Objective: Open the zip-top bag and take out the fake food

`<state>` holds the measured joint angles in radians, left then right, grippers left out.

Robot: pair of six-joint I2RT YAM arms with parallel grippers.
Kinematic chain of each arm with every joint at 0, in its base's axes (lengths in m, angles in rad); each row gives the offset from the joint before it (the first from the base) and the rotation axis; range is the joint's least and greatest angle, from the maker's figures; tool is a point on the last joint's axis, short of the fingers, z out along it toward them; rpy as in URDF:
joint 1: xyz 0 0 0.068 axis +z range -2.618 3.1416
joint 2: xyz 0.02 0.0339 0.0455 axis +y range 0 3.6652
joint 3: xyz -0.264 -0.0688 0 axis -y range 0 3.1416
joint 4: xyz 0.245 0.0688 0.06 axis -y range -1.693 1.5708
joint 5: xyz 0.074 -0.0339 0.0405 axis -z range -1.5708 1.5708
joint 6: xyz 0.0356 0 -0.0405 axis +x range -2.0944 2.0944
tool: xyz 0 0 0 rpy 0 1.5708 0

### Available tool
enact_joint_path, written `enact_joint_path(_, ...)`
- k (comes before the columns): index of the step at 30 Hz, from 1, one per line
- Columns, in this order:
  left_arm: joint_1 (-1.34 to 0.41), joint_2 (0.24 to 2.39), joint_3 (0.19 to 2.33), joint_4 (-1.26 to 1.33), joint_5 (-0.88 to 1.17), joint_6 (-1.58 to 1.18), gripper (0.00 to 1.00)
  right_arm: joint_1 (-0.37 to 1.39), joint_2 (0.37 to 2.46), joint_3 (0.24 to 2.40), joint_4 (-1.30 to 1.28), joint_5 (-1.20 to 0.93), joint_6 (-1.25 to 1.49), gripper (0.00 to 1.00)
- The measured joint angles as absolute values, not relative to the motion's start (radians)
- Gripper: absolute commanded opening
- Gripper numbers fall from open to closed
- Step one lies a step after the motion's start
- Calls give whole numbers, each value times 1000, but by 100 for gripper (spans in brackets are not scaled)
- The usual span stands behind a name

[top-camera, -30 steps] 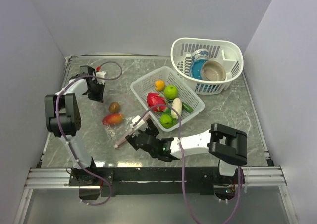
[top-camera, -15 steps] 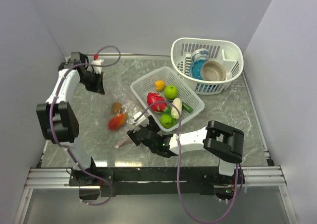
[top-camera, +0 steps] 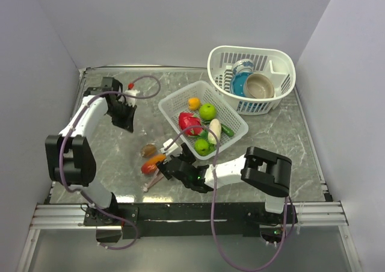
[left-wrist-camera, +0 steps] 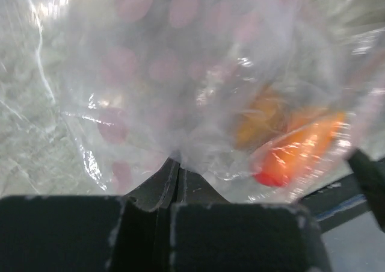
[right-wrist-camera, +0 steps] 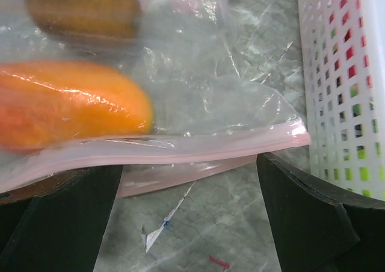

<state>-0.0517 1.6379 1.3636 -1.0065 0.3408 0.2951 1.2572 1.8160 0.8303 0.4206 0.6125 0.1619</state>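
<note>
The clear zip-top bag (top-camera: 141,141) hangs stretched from my left gripper (top-camera: 124,117) down to the table. My left gripper is shut on a back corner of the bag (left-wrist-camera: 180,91). An orange-red fruit (top-camera: 153,163) and a brown fruit (top-camera: 148,149) lie inside, near the pinkish zip strip (top-camera: 153,179). My right gripper (top-camera: 166,165) is open and empty. In the right wrist view its jaws stand wide on either side of the zip strip (right-wrist-camera: 180,151), with the orange fruit (right-wrist-camera: 66,112) and brown fruit (right-wrist-camera: 84,7) just behind it.
A white rectangular perforated basket (top-camera: 180,94) right of the bag holds several plastic fruits and vegetables, among them a green apple (top-camera: 207,111). Its wall (right-wrist-camera: 343,73) is close to my right finger. A round white basket (top-camera: 252,50) at the back right holds a tan bowl and blue cup.
My left gripper swung to the back left corner, then came forward and right, still holding the bag. The two fruits slid inside the bag toward the zip strip and my right gripper.
</note>
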Motion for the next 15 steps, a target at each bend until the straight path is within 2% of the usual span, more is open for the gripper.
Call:
enact_joint_path(9,-70,1747,1313,-846,121,266,1,1258,1828,795,537,562,102,100)
enact_joint_path(15,-158,1853,1269,-739,12,236,1,1261,1830,743,673,487,18,100)
